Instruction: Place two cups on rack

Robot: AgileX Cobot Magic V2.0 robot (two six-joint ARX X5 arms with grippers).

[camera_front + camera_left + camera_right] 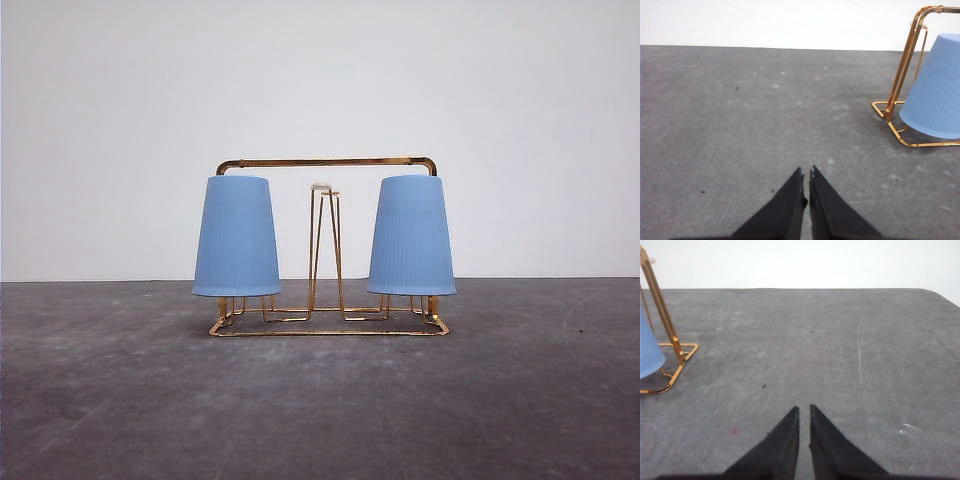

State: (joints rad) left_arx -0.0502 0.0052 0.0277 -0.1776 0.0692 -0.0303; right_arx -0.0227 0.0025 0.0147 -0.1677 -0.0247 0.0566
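Two light blue ribbed cups hang upside down on the gold wire rack [328,330]: one cup [236,237] on its left side, the other cup [411,236] on its right side. A bare white-tipped peg [324,240] stands between them. My left gripper [806,174] is shut with nothing in it, over bare table, well away from the rack [905,67] and the near cup [935,95]. My right gripper [804,410] is likewise shut on nothing, apart from the rack's corner [670,335] and the cup's edge [647,352].
The grey table [320,400] runs wide around the rack on all sides. A plain white wall [320,80] stands behind it. The table's far right corner [940,295] is rounded.
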